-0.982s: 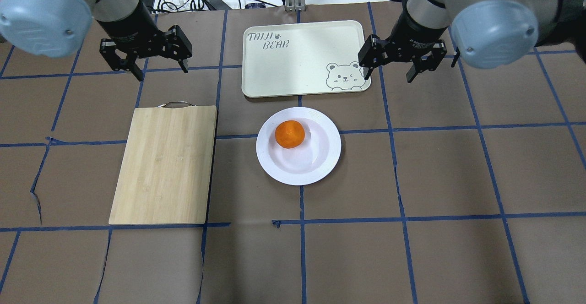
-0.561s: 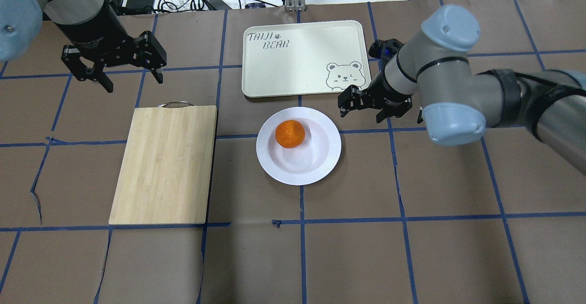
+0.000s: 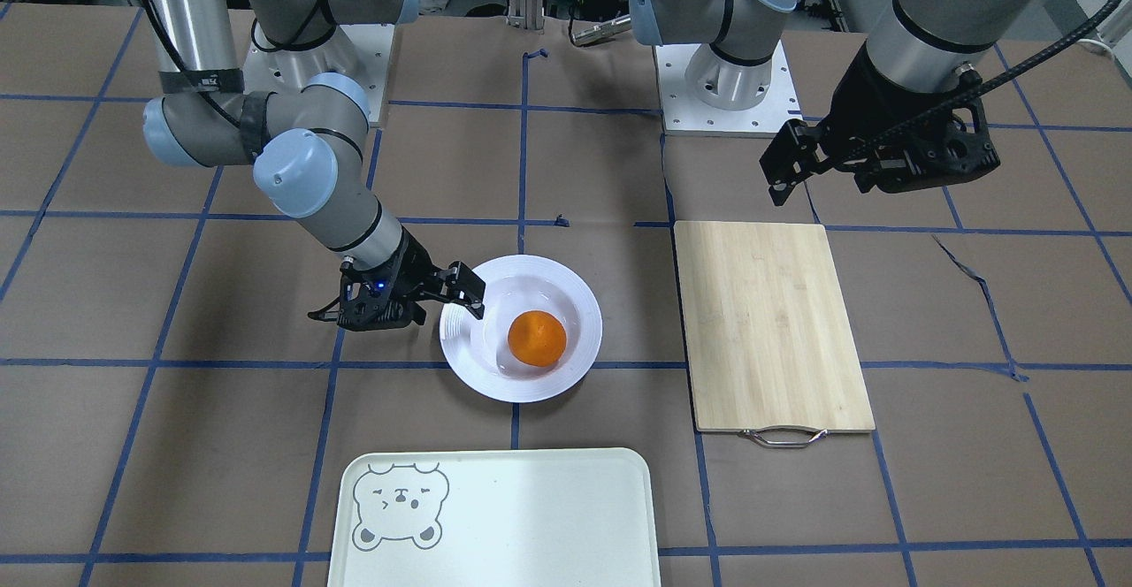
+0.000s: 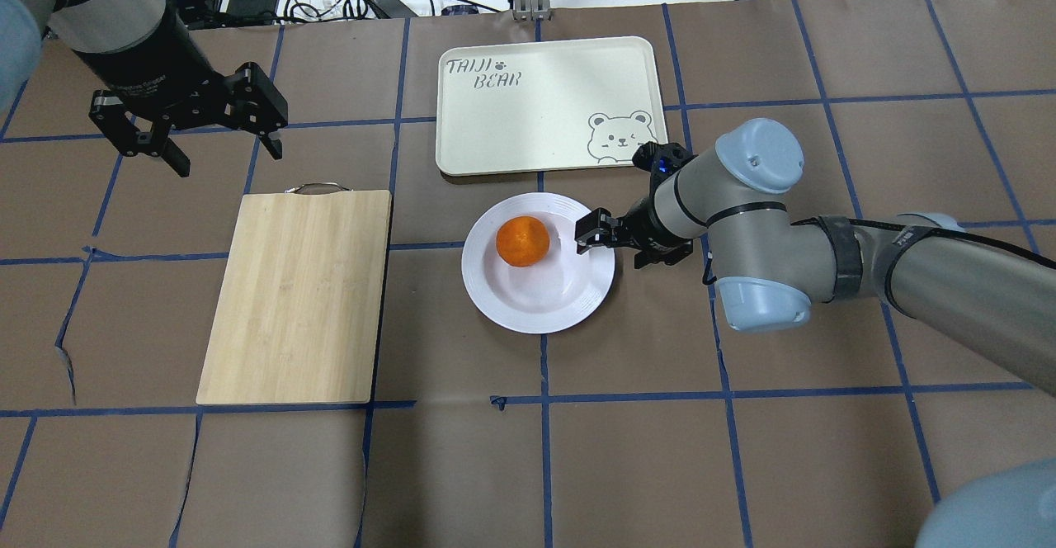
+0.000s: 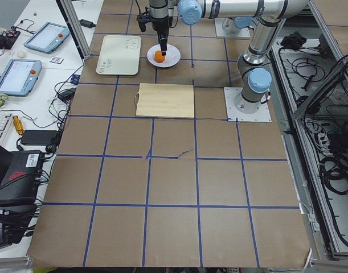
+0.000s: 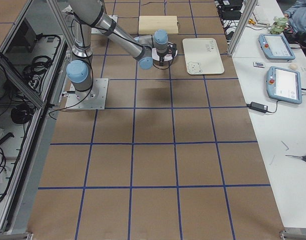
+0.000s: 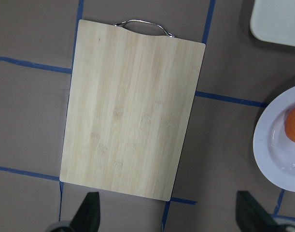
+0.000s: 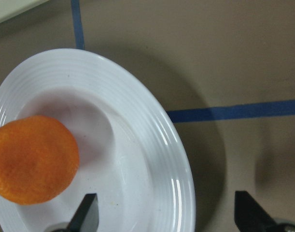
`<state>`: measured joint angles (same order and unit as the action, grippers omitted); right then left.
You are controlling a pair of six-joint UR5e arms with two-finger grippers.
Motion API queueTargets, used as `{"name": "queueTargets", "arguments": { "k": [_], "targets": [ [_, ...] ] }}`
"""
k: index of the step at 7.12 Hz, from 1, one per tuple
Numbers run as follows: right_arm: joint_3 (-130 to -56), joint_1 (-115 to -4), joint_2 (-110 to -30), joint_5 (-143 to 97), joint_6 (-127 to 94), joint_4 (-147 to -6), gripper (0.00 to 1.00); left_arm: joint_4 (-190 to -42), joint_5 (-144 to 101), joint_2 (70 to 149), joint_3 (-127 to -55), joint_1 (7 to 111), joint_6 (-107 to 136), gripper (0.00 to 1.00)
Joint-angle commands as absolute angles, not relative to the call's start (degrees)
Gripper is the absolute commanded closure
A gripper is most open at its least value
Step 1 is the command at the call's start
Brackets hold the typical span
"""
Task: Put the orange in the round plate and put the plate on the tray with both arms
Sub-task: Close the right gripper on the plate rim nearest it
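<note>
Swinging in from beside the bear corner of the tray (image 4: 544, 119), the right arm (image 4: 825, 238) has brought the right gripper (image 4: 612, 248) down to the right-hand rim of the round plate (image 4: 495, 309). The left arm (image 4: 124, 20) has drifted a little further toward the table's left edge. Its left gripper (image 4: 229, 160) hangs high above the cutting board (image 4: 297, 296). Tray, board, plate and orange (image 4: 522, 241) lie where they lay before.

The right gripper's jaws are spread and straddle the plate's rim. In the right wrist view one fingertip (image 8: 87, 215) sits over the sunken centre and the other over the brown table outside, with nothing pinched. The left gripper's jaws are spread too, and empty. The plate sits on the table just short of the tray's near edge, beside the cutting board. The orange rests inside the plate, on the side away from the right gripper, close to the inner fingertip but clear of it.

Count: two arms, one tray, one cutting board, one plate, one orange.
</note>
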<state>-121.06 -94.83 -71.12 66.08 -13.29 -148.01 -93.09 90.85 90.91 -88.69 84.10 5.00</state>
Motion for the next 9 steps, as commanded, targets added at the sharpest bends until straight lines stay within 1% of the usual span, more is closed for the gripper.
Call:
{"name": "queueTargets", "arguments": {
  "k": [1, 5, 8, 9],
  "targets": [
    [-121.5, -95.4, -69.9, 65.3, -13.6, -148.5, 0.0, -92.7, 90.8, 90.9, -88.6, 84.1, 4.6, 0.0],
    [-121.6, -95.7, -68.9, 64.4, -17.4, -150.2, 0.01, -92.8, 90.7, 89.6, -89.1, 84.4, 4.6, 0.0],
    [-121.5, -95.8, -66.4, 62.1, -18.0, -150.5, 0.08, -92.8, 91.1, 89.5, -89.1, 84.3, 4.6, 0.0],
    [-121.4, -95.8, -66.4, 61.1, -18.1, -150.5, 0.12, -92.8, 90.8, 89.5, -89.1, 84.4, 4.6, 0.0]
  ]
}}
